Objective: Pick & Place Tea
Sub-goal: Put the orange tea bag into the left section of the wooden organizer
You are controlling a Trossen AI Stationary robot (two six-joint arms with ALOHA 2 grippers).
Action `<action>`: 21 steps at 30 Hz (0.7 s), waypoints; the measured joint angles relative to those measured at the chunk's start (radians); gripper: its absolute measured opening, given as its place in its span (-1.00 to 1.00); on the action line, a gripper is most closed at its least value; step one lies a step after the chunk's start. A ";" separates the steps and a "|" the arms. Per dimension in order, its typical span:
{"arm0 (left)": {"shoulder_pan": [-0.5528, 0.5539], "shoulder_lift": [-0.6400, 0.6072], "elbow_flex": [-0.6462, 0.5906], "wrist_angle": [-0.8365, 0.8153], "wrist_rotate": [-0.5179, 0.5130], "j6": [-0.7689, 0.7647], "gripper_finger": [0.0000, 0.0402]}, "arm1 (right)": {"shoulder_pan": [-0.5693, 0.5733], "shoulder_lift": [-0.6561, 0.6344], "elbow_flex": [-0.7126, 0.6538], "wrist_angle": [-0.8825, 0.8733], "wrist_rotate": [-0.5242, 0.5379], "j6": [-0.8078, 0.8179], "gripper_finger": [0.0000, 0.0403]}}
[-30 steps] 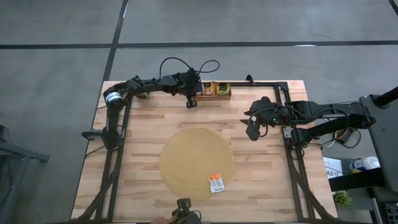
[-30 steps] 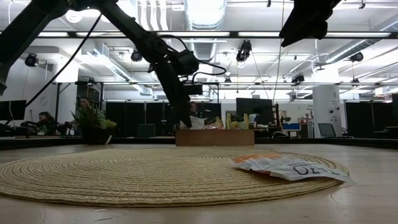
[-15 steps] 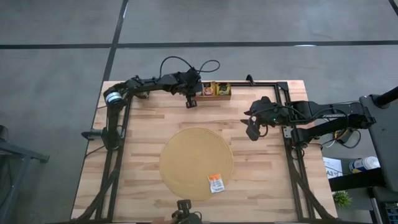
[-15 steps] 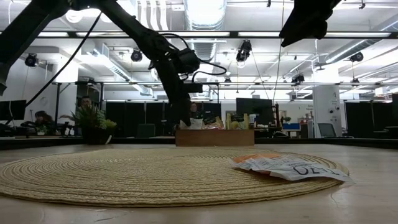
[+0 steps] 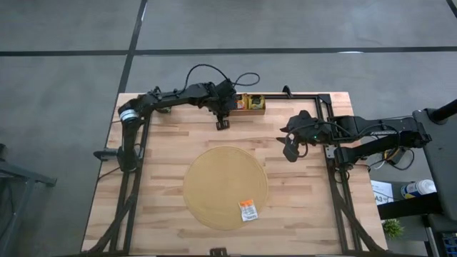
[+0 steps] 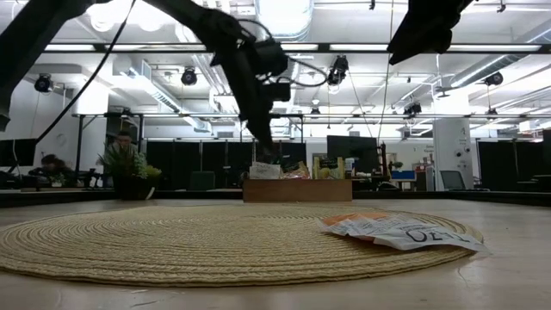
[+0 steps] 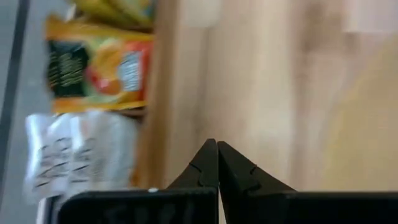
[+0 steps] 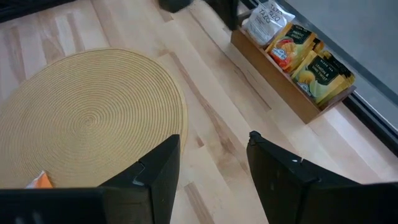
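Your left arm reaches from its base at the table's left edge across the far side, elbow bent, so that the left gripper (image 5: 223, 123) hangs just in front of the wooden tray (image 5: 255, 110) at the table's far edge. In its wrist view the two dark fingers (image 7: 208, 168) are pressed together tip to tip with nothing between them: that gripper is closed and empty, above bare wood beside the tray. In the low view it (image 6: 269, 153) hangs above the tray's left end, tips pointing down, clear of the sachets. Your right arm comes in from the right edge, stretched nearly level toward the table's middle, with the right gripper (image 5: 290, 150) held above the bare wood to the right of the round mat (image 5: 214, 175). Its wrist view shows the fingers (image 8: 160, 168) standing apart with a clear gap and nothing in it, so it is open and empty. The tea sits in two places. In the tray you see white sachets (image 8: 266, 20) at one end, then orange ones (image 8: 291, 46) and green-and-yellow ones (image 8: 324, 78), standing upright in a row. One single orange-and-white sachet (image 5: 248, 209) lies flat on the mat, near its front right rim, well apart from both grippers; the low view shows it (image 6: 400, 231) lying crumpled on the weave.
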 joint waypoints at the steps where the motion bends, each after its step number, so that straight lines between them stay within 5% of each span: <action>1: -0.018 -0.011 -0.002 -0.007 0.003 -0.006 -1.00 | 0.000 0.000 0.000 -0.001 0.000 -0.003 -0.09; 7: -0.146 -0.060 -0.011 -0.026 0.010 -0.091 -1.00 | 0.000 0.000 0.000 -0.005 -0.014 -0.011 -0.09; 15: -0.286 -0.129 -0.012 -0.046 0.009 -0.283 -1.00 | 0.007 0.000 0.000 -0.009 -0.213 -0.019 -0.09; 21: -0.368 -0.186 -0.013 -0.044 0.005 -0.412 -1.00 | 0.067 0.002 0.000 -0.007 -0.251 -0.007 -0.09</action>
